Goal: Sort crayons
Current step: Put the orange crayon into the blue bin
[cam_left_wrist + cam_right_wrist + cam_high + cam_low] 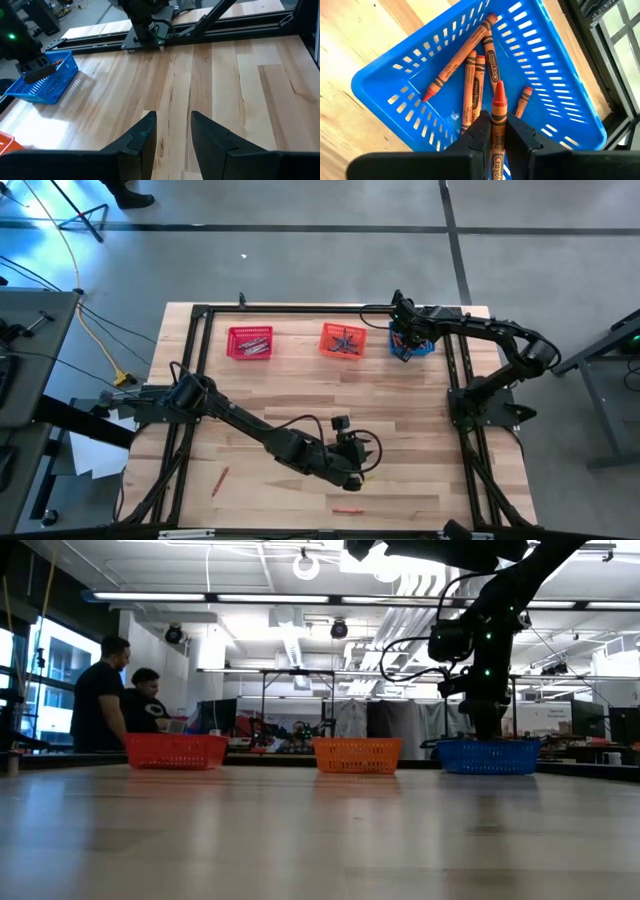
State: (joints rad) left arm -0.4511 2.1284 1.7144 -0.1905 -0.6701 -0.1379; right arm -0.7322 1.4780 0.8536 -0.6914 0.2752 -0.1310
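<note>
My right gripper (404,340) hangs over the blue basket (555,75) at the far right, shut on an orange crayon (499,107). Several orange crayons (472,82) lie on that basket's floor. The red basket (250,342) and the orange basket (342,340) stand in a row to its left, each with crayons inside. Two loose red-orange crayons lie flat on the table, one (218,480) near the front left and one (347,509) at the front edge. My left gripper (174,137) is open over bare wood near the front middle, with nothing between its fingers. My right gripper pinches the orange crayon's wrapped body (498,129) between its two fingers. The fingers come from above, pointing steeply down, and the crayon lies along them. Its pointed tip (499,91) sticks out past the fingertips, down into the blue basket. I cannot tell whether the tip touches the basket's floor.
A black frame (300,308) runs around the table's edges, and the right arm's base (145,35) stands at the right side. Bare wood lies between the baskets and the front edge. Two people (120,700) stand in the room beyond the far left.
</note>
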